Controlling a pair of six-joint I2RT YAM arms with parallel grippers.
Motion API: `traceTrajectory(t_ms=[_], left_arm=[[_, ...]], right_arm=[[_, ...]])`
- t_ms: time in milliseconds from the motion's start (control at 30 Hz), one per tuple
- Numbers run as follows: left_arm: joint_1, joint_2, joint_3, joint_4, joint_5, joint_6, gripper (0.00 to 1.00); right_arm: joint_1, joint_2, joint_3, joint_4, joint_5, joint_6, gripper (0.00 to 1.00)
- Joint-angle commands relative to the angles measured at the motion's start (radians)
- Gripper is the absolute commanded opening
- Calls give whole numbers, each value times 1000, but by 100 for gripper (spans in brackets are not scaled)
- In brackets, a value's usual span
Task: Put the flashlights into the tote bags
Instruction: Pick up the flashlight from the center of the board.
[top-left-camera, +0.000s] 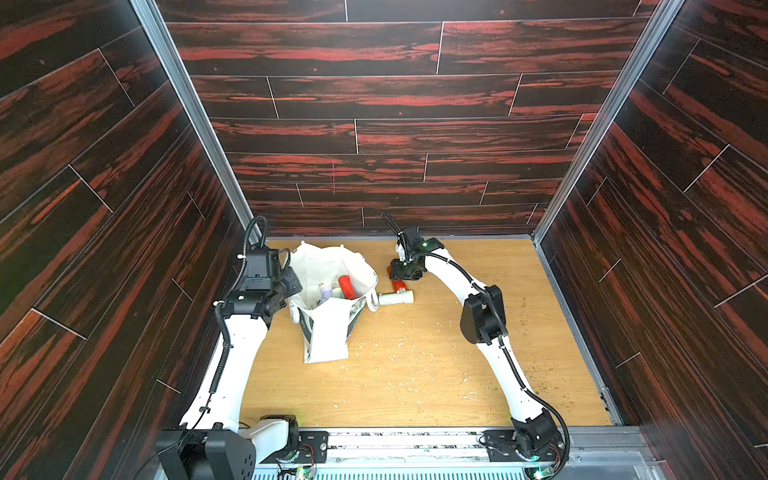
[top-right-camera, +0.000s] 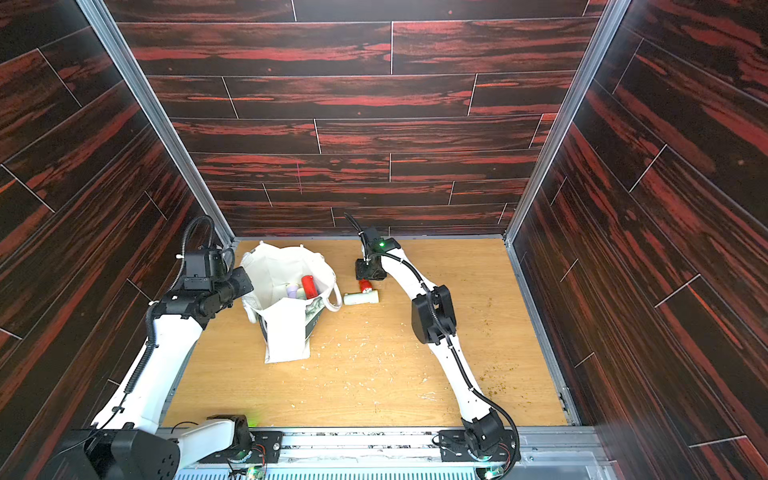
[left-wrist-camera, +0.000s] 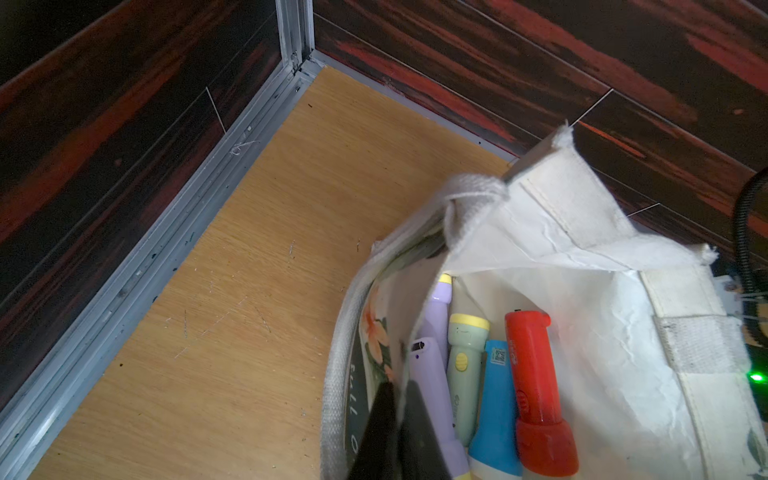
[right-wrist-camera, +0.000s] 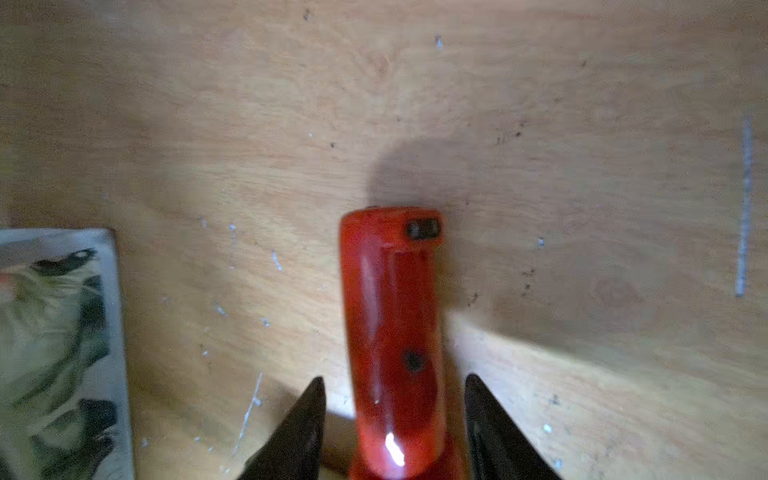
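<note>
Top views: tote bag (top-left-camera: 328, 336) stands at 10 o'clock of the counter (top-left-camera: 415, 374) centre, mouth open. Left gripper (left-wrist-camera: 397, 390) pressed together on its rim (cloth pinched).

Inside the bag:
- bagged red flashlight (left-wrist-camera: 536, 386)
- blue flashlight (left-wrist-camera: 496, 399)
- mint flashlight (left-wrist-camera: 463, 365)
- lilac flashlight (left-wrist-camera: 432, 374)

Cream flashlight (top-left-camera: 395, 298) lies just beside the bag, at its 3 o'clock. Loose red flashlight (right-wrist-camera: 390, 311) lies at the cream one's 12 o'clock. Right gripper (right-wrist-camera: 394, 377) spread, straddling it, a gap on each side.

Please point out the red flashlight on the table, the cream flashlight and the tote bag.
red flashlight on the table (right-wrist-camera: 390, 316): right wrist view, mid body.
cream flashlight (top-left-camera: 395, 298): a top view, mid barrel.
tote bag (top-left-camera: 328, 266): a top view, inner wall.
</note>
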Motion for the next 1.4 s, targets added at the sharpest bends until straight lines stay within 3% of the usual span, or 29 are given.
traceTrajectory(t_ms=[0,333,900,1000,1367], left_arm=[[11,-2,7,34,-3,-7,0],[15,0,7,35,6,-7,0],[26,11,5,46,56,-9,0],[27,20,4,66,121,-9,0],[28,73,-12,215,524,-50,0]], right_arm=[[-7,53,28,-20,7,7,53],[-11,84,38,-21,-1,16,50],[-23,67,39,-33,16,20,32],[-38,30,36,-37,39,20,29],[-112,-188,39,0,92,59,26]])
